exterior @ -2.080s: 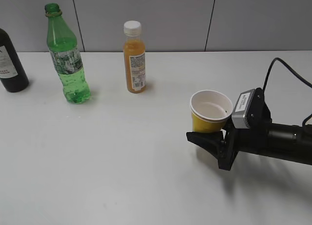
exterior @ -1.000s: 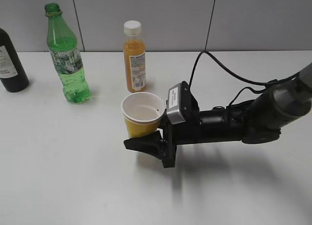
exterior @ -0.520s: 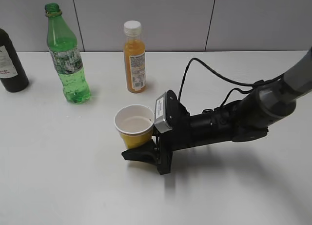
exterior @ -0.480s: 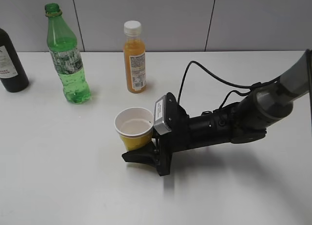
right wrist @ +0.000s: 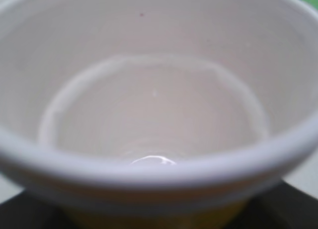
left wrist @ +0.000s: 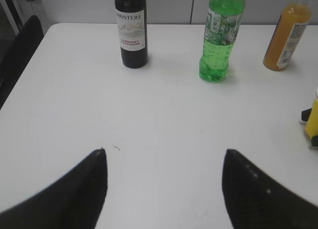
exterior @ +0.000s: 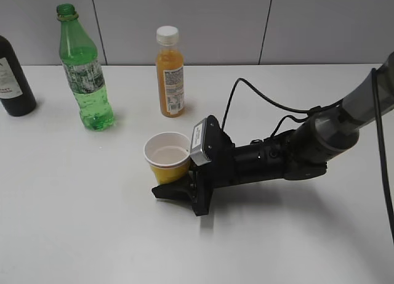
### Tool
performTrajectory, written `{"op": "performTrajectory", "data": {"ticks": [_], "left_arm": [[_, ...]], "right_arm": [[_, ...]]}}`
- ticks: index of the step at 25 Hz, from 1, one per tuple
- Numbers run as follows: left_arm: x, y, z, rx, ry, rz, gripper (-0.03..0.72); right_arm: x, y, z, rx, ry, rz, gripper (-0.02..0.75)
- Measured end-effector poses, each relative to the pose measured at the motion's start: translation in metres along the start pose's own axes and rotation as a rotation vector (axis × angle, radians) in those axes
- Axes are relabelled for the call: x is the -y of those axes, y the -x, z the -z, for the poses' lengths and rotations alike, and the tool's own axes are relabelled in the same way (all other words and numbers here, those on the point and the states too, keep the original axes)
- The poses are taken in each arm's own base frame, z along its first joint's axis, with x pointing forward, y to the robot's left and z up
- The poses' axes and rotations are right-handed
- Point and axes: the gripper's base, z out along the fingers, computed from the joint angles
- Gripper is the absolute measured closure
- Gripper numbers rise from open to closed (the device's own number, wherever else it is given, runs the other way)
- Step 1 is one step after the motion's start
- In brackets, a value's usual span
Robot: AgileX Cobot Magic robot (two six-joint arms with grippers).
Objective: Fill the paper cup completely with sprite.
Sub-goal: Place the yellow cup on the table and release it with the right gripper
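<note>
The paper cup (exterior: 167, 157), yellow outside and white inside, stands upright at the table's middle, held between the jaws of my right gripper (exterior: 174, 186). Whether its base touches the table I cannot tell. It fills the right wrist view (right wrist: 154, 105) and looks empty. Its edge shows at the far right of the left wrist view (left wrist: 313, 117). The green sprite bottle (exterior: 86, 81) stands capped at the back left, apart from the cup, and shows in the left wrist view (left wrist: 220, 40). My left gripper (left wrist: 164, 162) is open and empty above bare table, well short of the bottles.
An orange juice bottle (exterior: 169, 74) with a white cap stands behind the cup and shows in the left wrist view (left wrist: 285, 40). A dark glass bottle (exterior: 13, 74) stands at the far left (left wrist: 131, 30). A black cable (exterior: 258, 96) loops over the right arm.
My right gripper has carried the paper cup from the right side leftward to the table's middle and lowered it. In the last half second it only settled slightly lower.
</note>
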Motion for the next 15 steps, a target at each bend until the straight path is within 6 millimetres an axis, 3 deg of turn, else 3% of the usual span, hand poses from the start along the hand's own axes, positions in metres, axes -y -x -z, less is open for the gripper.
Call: {"op": "performTrajectory", "data": {"ticks": [5,11,15], "left_arm": [[0.0000,0.0000,0.0000,0.000,0.000,0.000,0.136],[0.0000,0.0000,0.0000,0.000,0.000,0.000,0.136],[0.0000,0.0000,0.0000,0.000,0.000,0.000,0.136]], "right_arm": [[0.0001,-0.0046,-0.0010,-0.004,-0.005,-0.013,0.276],[0.0014,-0.0057,-0.0009,-0.016,-0.019,-0.015,0.108],[0.0016,-0.0059,-0.0009,-0.018,-0.021,-0.004,0.080]]}}
